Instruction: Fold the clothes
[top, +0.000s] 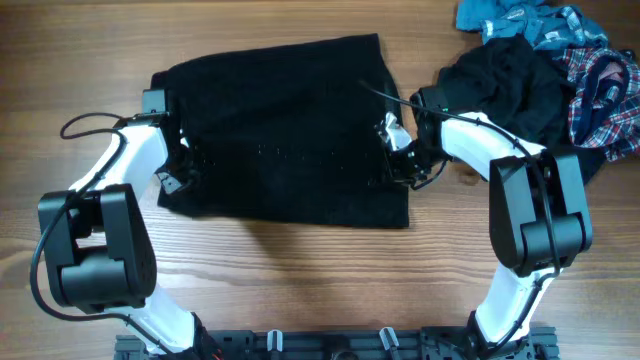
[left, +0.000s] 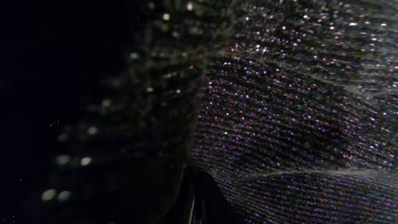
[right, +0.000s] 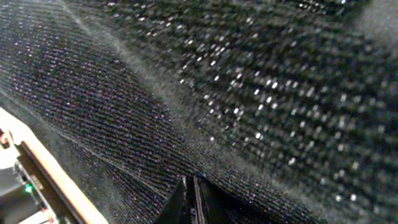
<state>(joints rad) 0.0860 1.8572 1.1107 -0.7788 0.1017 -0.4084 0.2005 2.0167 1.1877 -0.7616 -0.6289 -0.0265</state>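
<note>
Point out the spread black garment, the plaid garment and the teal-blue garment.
spread black garment (top: 290, 130), overhead view, middle of its flat panel.
plaid garment (top: 625, 120), overhead view, red-blue checked cloth at the pile's right edge.
teal-blue garment (top: 500, 15), overhead view, crumpled top of the pile.

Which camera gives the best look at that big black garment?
The overhead view: it shows the whole black garment spread on the table, edges and all. Both wrist views sit so close that they show mostly its dark, speckled weave, with little of its outline.
</note>
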